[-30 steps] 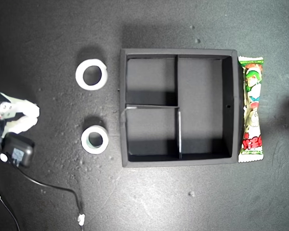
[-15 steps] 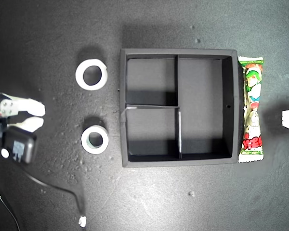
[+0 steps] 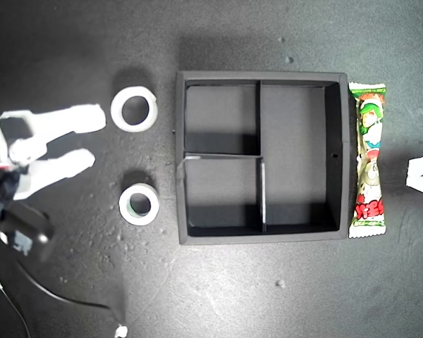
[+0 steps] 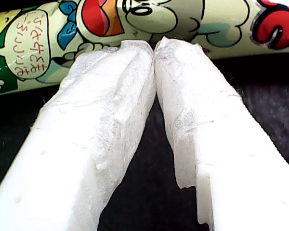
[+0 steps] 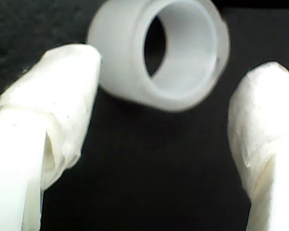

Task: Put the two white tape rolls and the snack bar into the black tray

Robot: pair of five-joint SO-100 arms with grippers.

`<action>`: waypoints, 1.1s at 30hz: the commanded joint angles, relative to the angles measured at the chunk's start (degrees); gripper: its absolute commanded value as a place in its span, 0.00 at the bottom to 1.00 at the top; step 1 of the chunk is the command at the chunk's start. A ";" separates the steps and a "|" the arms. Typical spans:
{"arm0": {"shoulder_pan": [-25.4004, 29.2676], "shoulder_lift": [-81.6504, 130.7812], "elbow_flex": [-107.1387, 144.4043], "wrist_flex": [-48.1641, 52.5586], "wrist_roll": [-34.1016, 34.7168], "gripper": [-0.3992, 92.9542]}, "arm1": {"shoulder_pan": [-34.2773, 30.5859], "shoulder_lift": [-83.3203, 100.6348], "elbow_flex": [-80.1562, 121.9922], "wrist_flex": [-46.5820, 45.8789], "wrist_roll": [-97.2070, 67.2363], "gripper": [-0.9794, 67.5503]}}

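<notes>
Second gripper [image 3: 84, 144] jaws spread, near the wider tape roll [image 3: 134, 109] lying off the black tray [image 3: 181, 141]. First gripper [image 4: 154, 48] jaws pressed together beside the snack bar [image 3: 367, 158]. Best straddle the roll's wall squarely before closing

my second gripper [image 3: 90, 141] is at the exterior view's left, fingers spread wide — my first gripper [image 4: 154, 45] has its tips pressed together.
</notes>
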 commanded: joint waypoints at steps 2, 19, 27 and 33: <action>-2.90 -21.18 -13.36 -1.23 3.43 0.23 | -1.14 0.53 0.70 -1.05 -1.05 0.01; -3.25 -37.97 -17.49 -4.92 3.69 0.21 | -3.43 0.53 0.70 1.23 -0.26 0.01; -5.27 -50.71 -25.49 -3.78 3.25 0.15 | -3.52 0.53 0.70 -0.26 3.96 0.01; -8.09 -49.75 -28.74 2.02 2.20 0.03 | -1.32 0.53 0.70 -1.67 23.82 0.01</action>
